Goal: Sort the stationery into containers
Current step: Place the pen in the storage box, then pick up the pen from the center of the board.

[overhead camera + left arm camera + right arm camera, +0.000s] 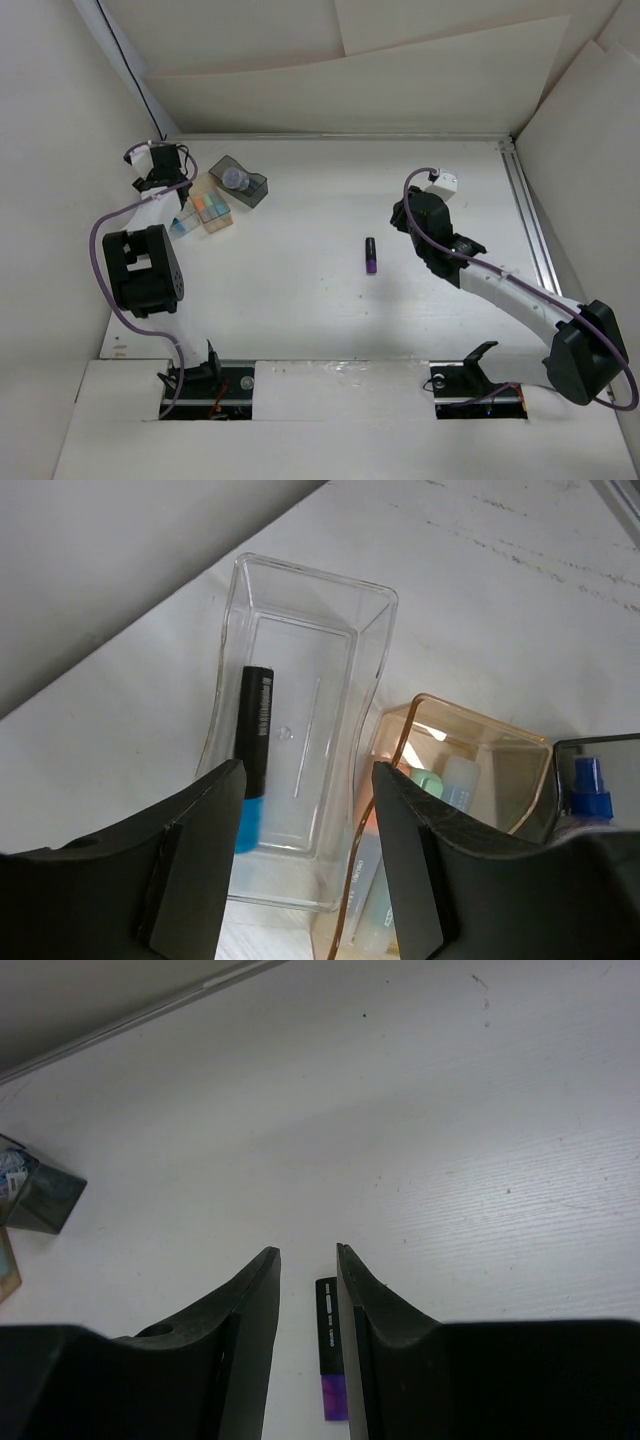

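Observation:
A black marker with a purple end [371, 256] lies alone mid-table; in the right wrist view it [330, 1345] shows on the table in the gap between my fingers. My right gripper [401, 222] [305, 1252] is open and empty, just right of it. My left gripper [178, 192] [308, 775] is open and empty over the clear box [300, 620], which holds a black marker with a cyan end [252, 750]. The amber box [470, 735] [212, 208] holds pale markers [460, 780]. The dark grey box [243, 180] holds the blue-tipped tube [590, 785].
The three boxes stand together at the back left, near the left wall. The dark grey box also shows far left in the right wrist view [40, 1198]. A metal rail [530, 220] runs along the table's right side. White walls close the back and sides.

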Controlling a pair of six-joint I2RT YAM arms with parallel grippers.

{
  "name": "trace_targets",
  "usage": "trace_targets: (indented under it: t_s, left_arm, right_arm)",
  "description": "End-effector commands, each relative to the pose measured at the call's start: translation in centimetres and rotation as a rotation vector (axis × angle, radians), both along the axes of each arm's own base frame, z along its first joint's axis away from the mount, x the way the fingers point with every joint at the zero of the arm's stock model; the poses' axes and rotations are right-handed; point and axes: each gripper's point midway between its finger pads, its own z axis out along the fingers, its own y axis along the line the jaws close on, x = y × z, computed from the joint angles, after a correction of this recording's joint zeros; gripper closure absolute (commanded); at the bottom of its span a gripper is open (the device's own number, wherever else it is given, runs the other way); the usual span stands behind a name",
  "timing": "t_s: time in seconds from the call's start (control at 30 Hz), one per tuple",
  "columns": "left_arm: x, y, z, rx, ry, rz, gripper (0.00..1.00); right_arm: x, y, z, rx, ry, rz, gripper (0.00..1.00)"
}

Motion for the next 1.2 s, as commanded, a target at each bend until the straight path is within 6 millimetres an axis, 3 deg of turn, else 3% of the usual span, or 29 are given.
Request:
trace_targets:
  t_s: [0.0,0.07,0.2,0.23,0.3,0.33,0.37,0.4,0.43,0.47,0.53,0.57,0.6,0.67,0.7,0.73,0.77,0.8,0.93,1.17]
  left_arm:
    - [0.4,0.4,4.7,0.026,-0.09,0.005,0.49]
    - [0.7,-0.2,6.1,0.012,-0.143,-0.025,0.52]
    - [1.1,-5.9,10.6,-0.023,-0.271,-0.173,0.74]
    - [1.0,-9.3,11.8,-0.05,-0.314,-0.241,0.79]
    - [0.7,-14.2,12.8,-0.082,-0.345,-0.351,0.87]
    - [0.0,-19.5,14.0,-0.124,-0.378,-0.449,0.9]
    - [-0.8,-21.9,13.1,-0.136,-0.365,-0.49,0.91]
    - [-1.5,-24.5,12.4,-0.149,-0.351,-0.533,0.91]
    - [-2.4,-27.1,12.3,-0.161,-0.359,-0.579,0.93]
    - [-4.6,-32.3,11.0,-0.187,-0.339,-0.686,0.93]
    - [-6.8,-36.6,8.9,-0.2,-0.297,-0.762,0.91]
    - [-8.8,-40.5,6.9,-0.21,-0.244,-0.848,0.81]
    - [-9.7,-42.1,5.6,-0.215,-0.214,-0.88,0.74]
    - [-11.4,-45.3,3.3,-0.233,-0.148,-0.942,0.63]
    - [-12.6,-48.1,1.4,-0.228,-0.097,-0.992,0.52]
    - [-13.3,-49.3,0.6,-0.22,-0.071,-1.017,0.47]
    - [-13.6,-50.2,0.0,-0.197,-0.055,-1.024,0.44]
    - [-15.0,-52.0,-1.7,-0.176,-0.022,-1.062,0.41]
    - [-15.3,-54.8,-2.5,-0.105,0.0,-1.057,0.38]
    - [-14.3,-55.0,-5.3,-0.067,0.026,-1.01,0.4]
  right_arm:
    - [0.5,0.6,2.4,0.036,-0.064,0.011,0.65]
    - [0.5,0.6,2.4,0.036,-0.064,0.011,0.65]
    - [0.6,0.2,2.4,0.029,-0.069,-0.012,0.65]
    - [0.4,-0.1,3.3,0.048,-0.089,-0.025,0.65]
    - [0.1,-1.0,3.6,0.052,-0.103,-0.064,0.7]
    - [-0.2,-1.5,3.1,0.043,-0.1,-0.08,0.76]
    - [-0.4,-1.9,4.2,0.066,-0.125,-0.096,0.91]
    - [-0.7,-2.6,4.2,0.071,-0.132,-0.128,0.96]
    - [-1.0,-3.0,4.0,0.075,-0.134,-0.145,1.0]
    - [-1.3,-3.5,5.1,0.104,-0.161,-0.162,1.0]
    - [-1.7,-4.4,5.4,0.116,-0.179,-0.198,1.0]
    - [-2.0,-4.7,5.2,0.109,-0.176,-0.207,0.97]
    - [-2.1,-5.1,5.8,0.133,-0.191,-0.22,0.83]
    - [-2.2,-5.8,5.6,0.134,-0.19,-0.244,0.68]
    - [-2.3,-5.8,5.5,0.137,-0.184,-0.246,0.61]
    - [-2.3,-5.8,5.5,0.137,-0.184,-0.246,0.5]
    - [-2.2,-6.2,5.5,0.136,-0.185,-0.257,0.46]
    - [-2.2,-6.1,5.4,0.139,-0.183,-0.248,0.43]
    - [-2.0,-5.9,5.1,0.137,-0.172,-0.239,0.42]
    - [-2.2,-5.9,5.3,0.15,-0.173,-0.232,0.41]
